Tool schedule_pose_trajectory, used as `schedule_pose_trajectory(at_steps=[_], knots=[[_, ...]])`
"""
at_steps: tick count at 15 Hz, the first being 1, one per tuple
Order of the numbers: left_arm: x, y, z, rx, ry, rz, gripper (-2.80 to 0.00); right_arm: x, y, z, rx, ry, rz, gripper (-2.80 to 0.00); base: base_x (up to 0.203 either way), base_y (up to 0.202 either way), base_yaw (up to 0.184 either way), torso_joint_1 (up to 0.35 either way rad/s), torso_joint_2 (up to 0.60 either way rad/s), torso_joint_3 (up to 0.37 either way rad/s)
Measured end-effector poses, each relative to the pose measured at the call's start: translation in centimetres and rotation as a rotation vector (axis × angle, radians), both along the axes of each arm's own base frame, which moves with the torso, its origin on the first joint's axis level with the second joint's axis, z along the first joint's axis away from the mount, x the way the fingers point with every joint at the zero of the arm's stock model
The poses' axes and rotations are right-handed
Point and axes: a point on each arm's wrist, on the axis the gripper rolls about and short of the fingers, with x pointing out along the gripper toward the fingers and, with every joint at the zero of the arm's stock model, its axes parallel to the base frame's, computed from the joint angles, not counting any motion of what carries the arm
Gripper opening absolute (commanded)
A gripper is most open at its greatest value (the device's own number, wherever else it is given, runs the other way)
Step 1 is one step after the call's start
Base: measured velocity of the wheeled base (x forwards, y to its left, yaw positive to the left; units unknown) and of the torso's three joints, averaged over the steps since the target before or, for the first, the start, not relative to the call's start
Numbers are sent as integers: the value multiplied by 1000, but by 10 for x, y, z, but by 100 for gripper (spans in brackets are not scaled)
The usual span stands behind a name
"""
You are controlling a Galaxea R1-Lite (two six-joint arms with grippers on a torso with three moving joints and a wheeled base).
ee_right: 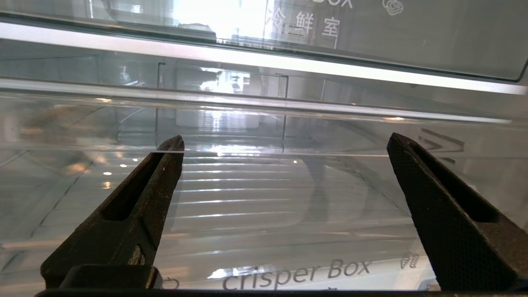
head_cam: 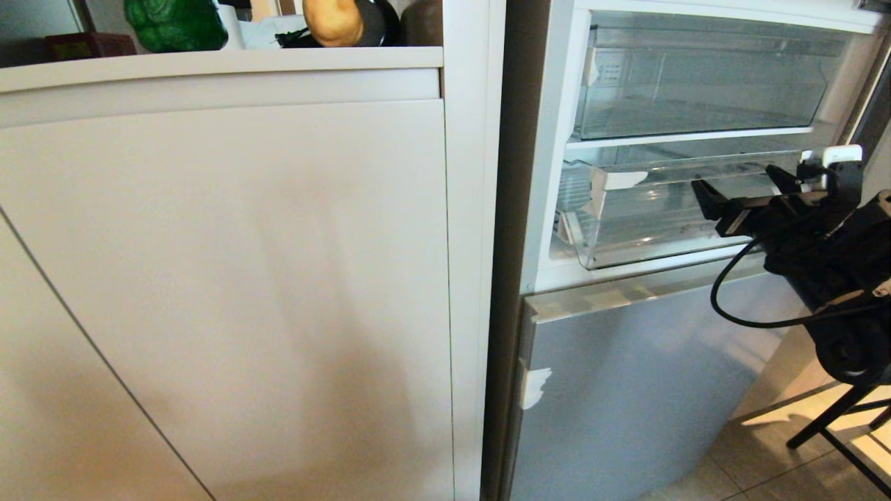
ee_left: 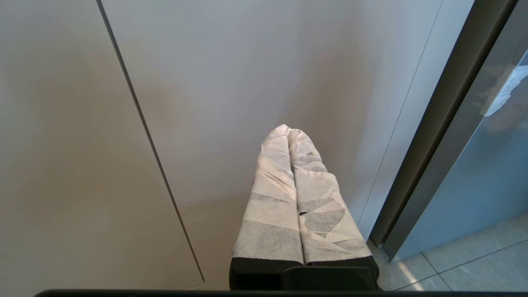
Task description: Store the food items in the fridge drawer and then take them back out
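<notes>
Start at your far left: on the counter top (head_cam: 223, 59) above the beige cabinet doors (head_cam: 230, 278) sits the bell pepper (head_cam: 175, 24), glossy dark green, its upper part cut off by the frame edge. A red box (head_cam: 89, 45) shows dimly just left of it. Further right on the same counter you see the potato (head_cam: 333, 21), tan-yellow, also cropped at the top, resting against something dark that is hard to make out, perhaps a pan or bowl.

The left gripper (ee_left: 288, 131) appears only in its wrist view: its tape-wrapped fingers are pressed together with nothing between them, pointing at the cabinet doors beside the silver-blue fridge (head_cam: 640, 390).

Moving right, the fridge stands open. The fridge drawer (head_cam: 626, 223), clear plastic, is pulled partly out below an upper clear bin (head_cam: 696, 76); its right end is hidden behind the arm. Its inside looks empty, though reflections blur the floor.

The right gripper (head_cam: 741, 191) hangs just in front of the drawer's front wall, jaws spread wide and holding nothing.
</notes>
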Motion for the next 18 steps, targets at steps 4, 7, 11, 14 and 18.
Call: schedule_pose_trajectory(at_steps=[4,7,11,14,18], knots=[[0,0,0,0,0,0,-280,-12,1,2,-1,7,-1,0,0,0,0,0,0,0],[0,0,0,0,0,0,-280,-24,2,3,-2,17,2,0,0,0,0,0,0,0],[0,0,0,0,0,0,-280,-42,3,4,-2,28,3,0,0,0,0,0,0,0],[0,0,0,0,0,0,-280,-55,4,6,-2,32,4,0,0,0,0,0,0,0],[0,0,0,0,0,0,-280,-72,5,5,-1,42,4,0,0,0,0,0,0,0]])
